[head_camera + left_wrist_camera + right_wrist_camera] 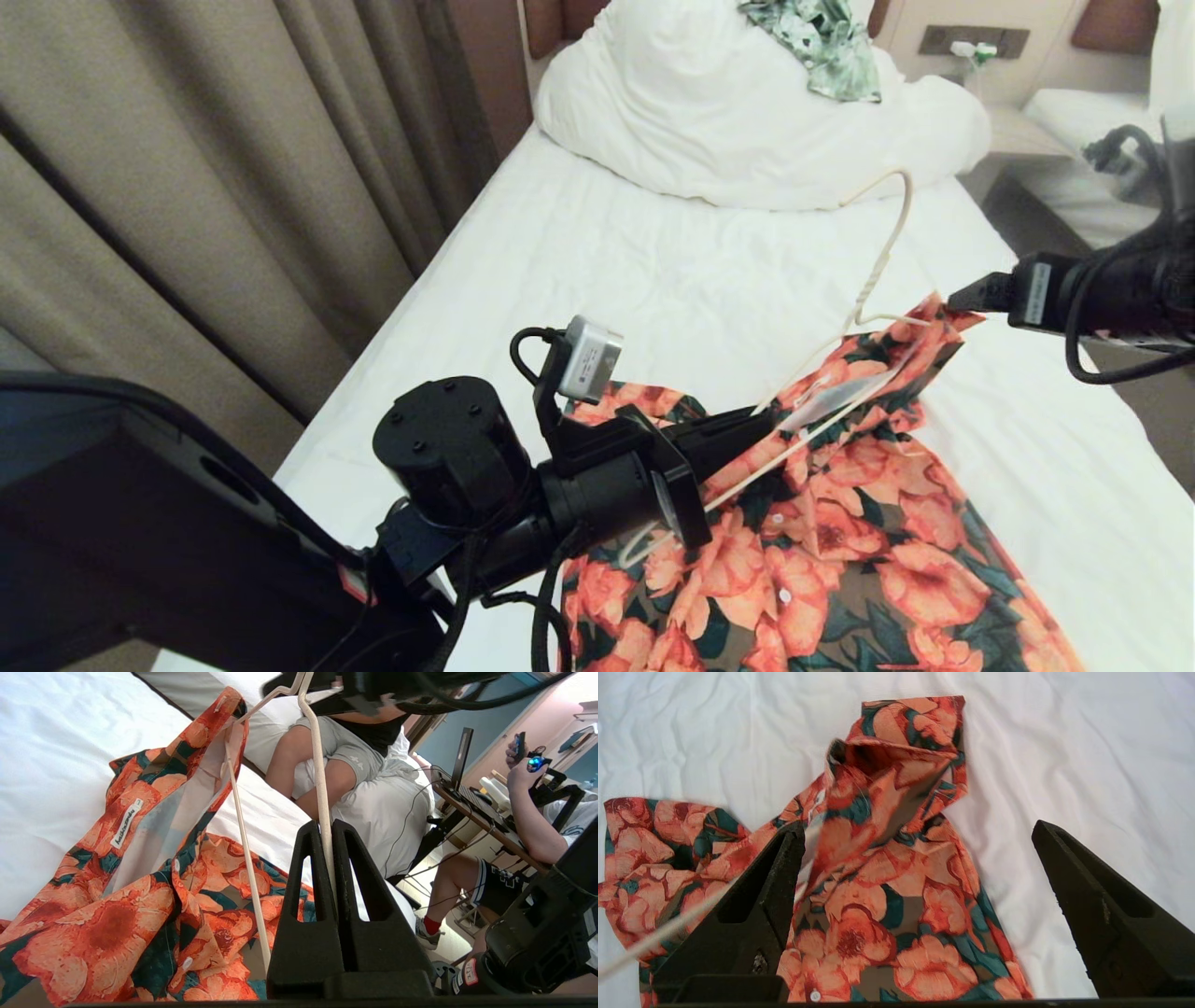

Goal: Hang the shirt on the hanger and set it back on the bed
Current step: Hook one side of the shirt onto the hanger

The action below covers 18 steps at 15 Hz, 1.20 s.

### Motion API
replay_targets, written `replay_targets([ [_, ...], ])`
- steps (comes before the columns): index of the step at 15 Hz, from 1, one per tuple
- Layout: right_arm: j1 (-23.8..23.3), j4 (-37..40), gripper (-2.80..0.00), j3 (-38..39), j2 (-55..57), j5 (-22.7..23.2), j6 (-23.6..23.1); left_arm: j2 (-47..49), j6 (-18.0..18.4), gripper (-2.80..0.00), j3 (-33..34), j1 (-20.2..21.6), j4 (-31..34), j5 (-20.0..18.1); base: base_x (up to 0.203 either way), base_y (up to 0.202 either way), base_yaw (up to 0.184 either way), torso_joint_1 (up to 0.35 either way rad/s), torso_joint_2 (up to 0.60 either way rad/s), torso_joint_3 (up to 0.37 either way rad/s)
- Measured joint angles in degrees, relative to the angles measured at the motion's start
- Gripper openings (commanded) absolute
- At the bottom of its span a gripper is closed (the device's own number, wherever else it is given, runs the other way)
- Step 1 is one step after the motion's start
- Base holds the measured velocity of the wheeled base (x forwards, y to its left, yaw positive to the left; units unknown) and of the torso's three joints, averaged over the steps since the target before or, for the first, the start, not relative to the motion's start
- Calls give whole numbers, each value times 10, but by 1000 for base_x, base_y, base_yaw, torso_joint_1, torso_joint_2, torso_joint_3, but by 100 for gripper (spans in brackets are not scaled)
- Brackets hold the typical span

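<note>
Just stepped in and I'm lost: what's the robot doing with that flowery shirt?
It is putting the shirt on a hanger over the bed. The left claw is shut on one arm of the hanger, holding it up at a tilt with one end tucked in the collar. The right claw hangs open over the shirt, holding nothing. Most of the shirt lies on the sheet.

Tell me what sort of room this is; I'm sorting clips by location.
Most likely a hotel-style twin bedroom. A white-sheeted bed with a bunched duvet and brown padded headboard stands beside a second white bed, and full-length beige curtains hang along one side.
</note>
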Motion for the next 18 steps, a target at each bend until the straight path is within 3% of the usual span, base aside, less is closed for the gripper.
replay_targets([
  [10,24,-1,0,-111,118,13,0,0,0,-280,0,1,-1,0,0,0,0,0,0,0],
  [11,27,-1,-280,-116,127,12,0,0,0,-280,0,1,-1,0,0,0,0,0,0,0],
  [18,32,-1,-280,-124,151,9,-1,1,0,-280,0,1,-1,0,0,0,0,0,0,0],
])
